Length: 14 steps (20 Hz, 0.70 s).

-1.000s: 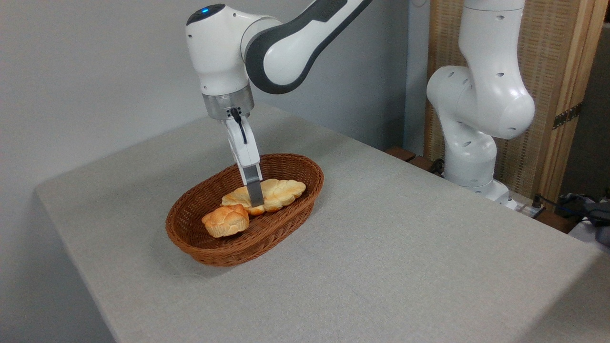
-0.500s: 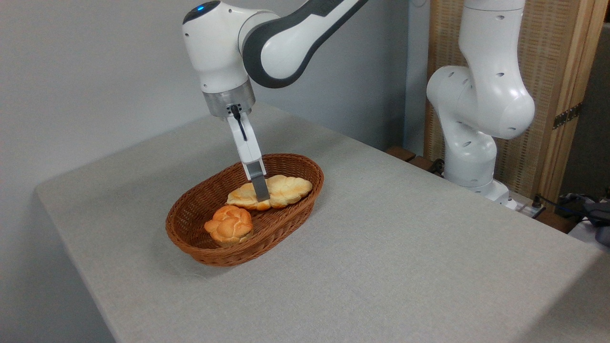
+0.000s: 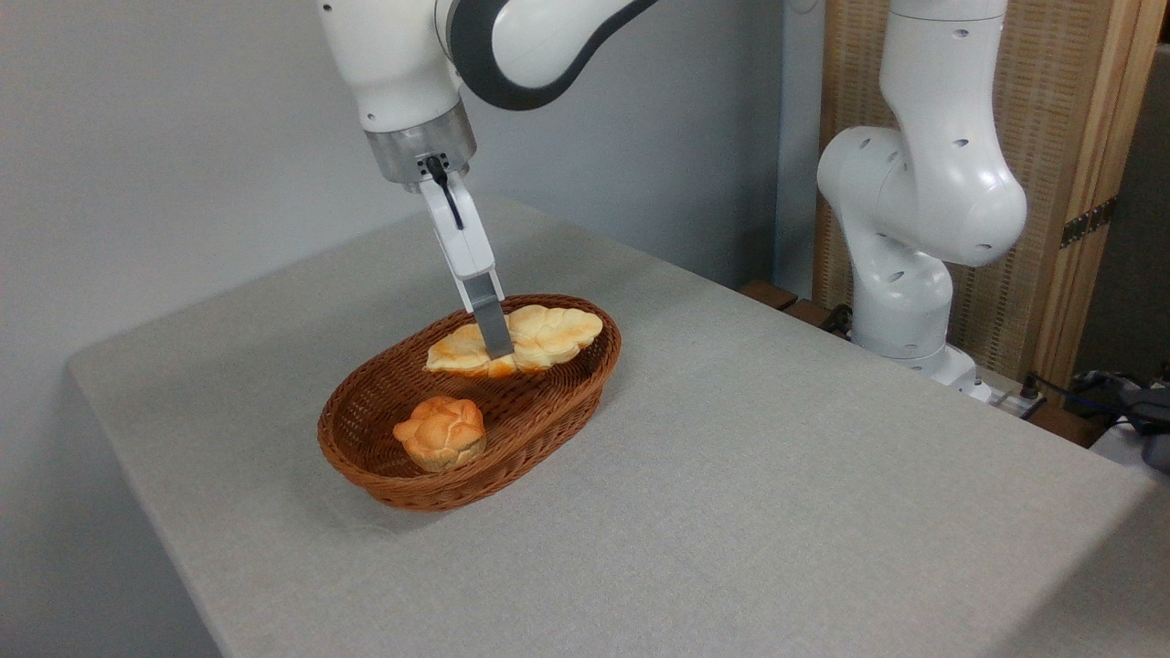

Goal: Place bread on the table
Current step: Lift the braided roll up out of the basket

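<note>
Lift step: tool clamped on bread, loaf raised near basket rim height, over far end. Next: clear rim, carry sideways, lower onto bare counter, release.

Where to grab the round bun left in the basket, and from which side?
From straight above, across the small round bun's domed middle. It sits low inside the basket, whose wicker wall blocks any side approach. The gripper is shut on the bread.

Bare table right of basket
</note>
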Tool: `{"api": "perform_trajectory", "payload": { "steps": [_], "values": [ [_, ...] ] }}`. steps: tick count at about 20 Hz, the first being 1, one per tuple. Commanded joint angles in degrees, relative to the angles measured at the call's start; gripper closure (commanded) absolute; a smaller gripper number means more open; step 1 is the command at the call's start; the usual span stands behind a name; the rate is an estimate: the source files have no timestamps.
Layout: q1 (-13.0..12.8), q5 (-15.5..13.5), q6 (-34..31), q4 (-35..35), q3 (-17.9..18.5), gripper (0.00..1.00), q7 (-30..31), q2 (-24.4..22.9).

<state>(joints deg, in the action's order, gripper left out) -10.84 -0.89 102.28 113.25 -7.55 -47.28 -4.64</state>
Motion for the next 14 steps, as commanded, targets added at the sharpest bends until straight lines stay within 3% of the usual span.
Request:
{"api": "perform_trajectory", "payload": {
  "steps": [1,3,4,5,9,11,13,14],
  "values": [
    [-0.24,0.27,-1.99,-2.42,3.68,0.90,-3.60,0.07],
    [-0.24,0.53,-1.91,-2.86,6.57,0.88,-6.40,0.07],
    [-0.24,0.62,-1.91,-2.86,7.81,0.80,-8.25,-0.01],
    [-0.15,0.62,-1.99,-3.12,9.21,0.78,-9.92,-0.54],
    [-0.15,-0.51,-5.24,-9.70,14.66,0.66,-10.82,-0.46],
    [-0.15,-4.62,-5.68,-10.76,16.77,0.49,-10.47,-0.54],
    [-0.15,-8.76,-7.96,-12.25,18.62,0.42,-10.38,-0.45],
    [-0.15,-9.65,-8.41,-12.35,18.89,0.31,-10.29,-0.45]
  ]
}}
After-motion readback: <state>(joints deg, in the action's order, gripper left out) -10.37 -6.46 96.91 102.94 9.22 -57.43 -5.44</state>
